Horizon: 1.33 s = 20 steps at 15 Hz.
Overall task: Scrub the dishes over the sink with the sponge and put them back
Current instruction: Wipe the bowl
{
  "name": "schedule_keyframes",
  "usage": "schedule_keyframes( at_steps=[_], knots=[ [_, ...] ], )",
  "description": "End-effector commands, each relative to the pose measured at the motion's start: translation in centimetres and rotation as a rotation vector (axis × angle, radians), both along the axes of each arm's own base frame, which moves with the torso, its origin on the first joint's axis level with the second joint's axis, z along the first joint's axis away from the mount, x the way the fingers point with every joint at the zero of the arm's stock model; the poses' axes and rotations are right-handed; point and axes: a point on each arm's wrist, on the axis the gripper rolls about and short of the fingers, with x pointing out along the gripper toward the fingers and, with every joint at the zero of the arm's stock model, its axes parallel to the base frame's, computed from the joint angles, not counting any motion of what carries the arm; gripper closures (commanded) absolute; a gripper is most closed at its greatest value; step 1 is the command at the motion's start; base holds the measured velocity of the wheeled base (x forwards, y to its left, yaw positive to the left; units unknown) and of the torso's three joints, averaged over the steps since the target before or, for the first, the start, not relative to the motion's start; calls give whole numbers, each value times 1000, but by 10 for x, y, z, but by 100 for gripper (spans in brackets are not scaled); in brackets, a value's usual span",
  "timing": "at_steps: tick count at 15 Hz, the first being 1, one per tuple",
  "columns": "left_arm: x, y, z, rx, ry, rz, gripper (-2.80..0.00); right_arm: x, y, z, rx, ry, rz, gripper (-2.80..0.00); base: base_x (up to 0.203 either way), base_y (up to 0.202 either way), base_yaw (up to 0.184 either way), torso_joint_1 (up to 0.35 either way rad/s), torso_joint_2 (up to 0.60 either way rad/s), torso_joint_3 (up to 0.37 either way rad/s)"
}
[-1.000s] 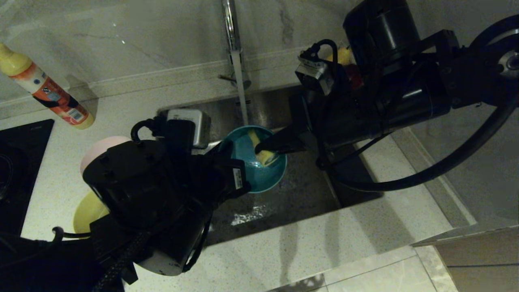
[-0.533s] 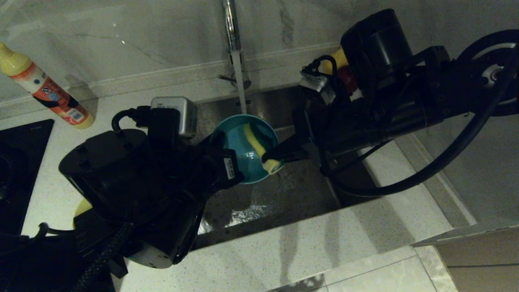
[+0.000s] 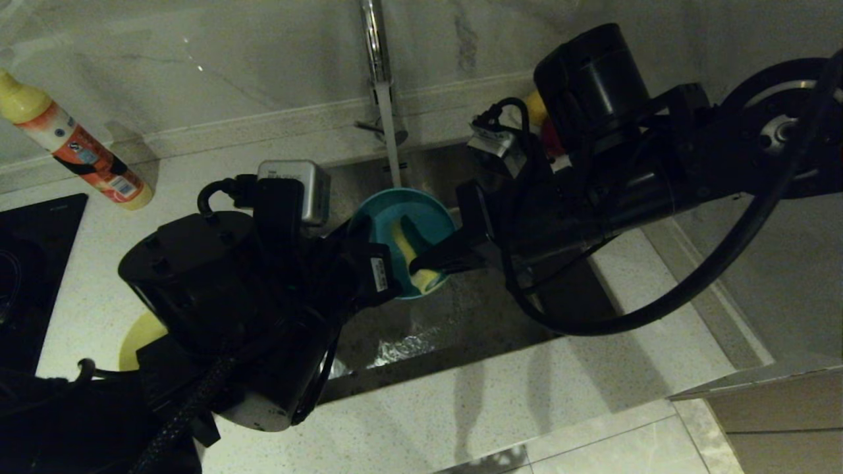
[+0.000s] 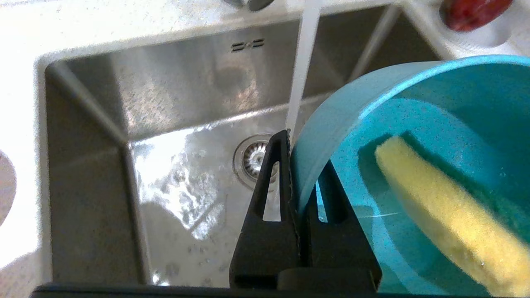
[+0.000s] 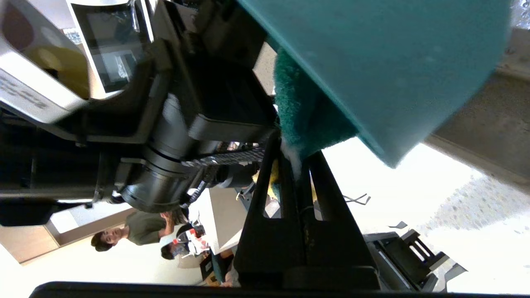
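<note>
In the head view the left gripper [image 3: 369, 253] pinches the rim of the blue bowl [image 3: 403, 217] at mid-frame, holding it tilted over the sink [image 3: 461, 309]. One finger sits outside the wall and one inside, pressed tight on the thin plastic, as the left wrist view shows. The tilt likely lets water run off into the basin rather than pool.

The right gripper [image 3: 431, 262] comes in from the right of the frame with its fingers clamped on the sponge [image 3: 409, 260]. The yellow face shows inside the bowl [image 4: 414, 124] and the green side faces the bowl's wall. In the right wrist view the green pad [image 5: 304, 107] is squeezed between the black fingers, just under the bowl's edge. Holding the sponge [image 4: 447, 211] by one end probably leaves most of its length free to rub the inner surface.

Water falls from the tap [image 3: 374, 46] at top centre, passing just behind the bowl's far rim. The yellow bowl [image 3: 138, 336] peeks out at lower left on the counter; the pink one is hidden behind the left arm. A bottle [image 3: 72, 148] lies at upper left.

Against the frame half a second ago, the sponge sits lower and more to the left within the bowl, and the right arm has shifted leftwards. The left wrist has moved slightly to the right. The bowl looks a touch smaller and more edge-on.
</note>
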Motion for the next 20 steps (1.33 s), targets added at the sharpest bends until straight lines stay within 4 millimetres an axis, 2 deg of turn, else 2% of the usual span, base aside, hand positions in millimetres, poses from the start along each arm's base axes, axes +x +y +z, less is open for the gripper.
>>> schedule_keyframes(
  at_steps=[1,5,8,12,13,16,20],
  knots=[
    [0,0,-4,6,7,2,0,4,3,1,8,1,-1,0,0,0,0,0,0,0],
    [-2,2,-6,1,0,3,0,4,-9,10,25,-23,-27,0,0,0,0,0,0,0],
    [-4,5,-4,-3,-3,5,0,5,-26,22,49,-46,-58,0,0,0,0,0,0,0],
    [-5,5,-4,-5,-4,10,0,-1,-32,29,63,-58,-52,0,0,0,0,0,0,0],
    [-5,5,-1,-11,-10,10,0,-1,-32,28,61,-55,-52,0,0,0,0,0,0,0],
    [-3,4,9,-36,-35,11,0,3,-18,8,27,2,-12,0,0,0,0,0,0,0],
    [-2,3,7,-32,-32,7,0,7,-4,-2,14,21,14,0,0,0,0,0,0,0]
  ],
)
